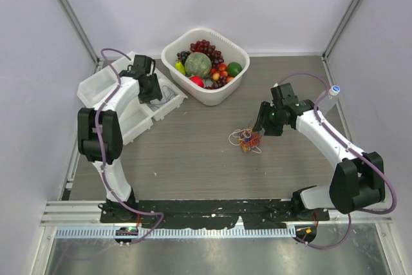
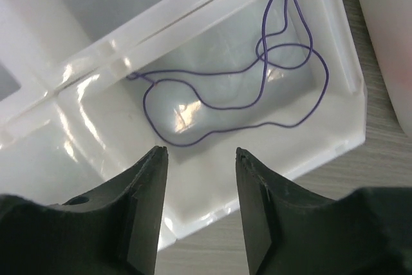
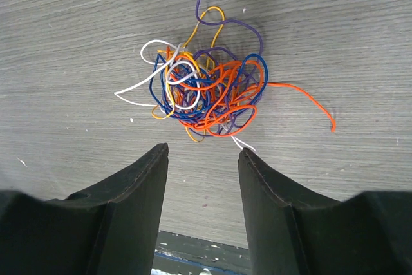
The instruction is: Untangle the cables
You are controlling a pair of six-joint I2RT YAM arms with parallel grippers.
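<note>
Risk of a multi-strand pick is judged the main concern: the tangle of cables [image 3: 206, 88] lies as one tight knot on the table [image 1: 193, 159], with orange-red, blue, purple, yellow and white wires interlaced, so a pinch made into its middle would likely lift or drag the whole clump rather than free one wire. Slippage is also expected, since each wire is very thin against the broad pads. A cleaner pick is suggested by the orange-red strand [image 3: 302, 94], which trails out alone to one side of the knot. The right gripper [image 3: 203, 159] is held just short of the knot, tilted down at it, jaws spread with nothing between them. The left arm is folded back over the divided white tray [image 1: 96, 88], and the left gripper [image 2: 201, 159] is poised above one compartment, jaws parted and empty. A single purple cable [image 2: 232, 105] lies loosely looped in that compartment, apart from the fingers; it could be snagged if the fingers were lowered. The fruit basket [image 1: 174, 49] stands well clear of both.
</note>
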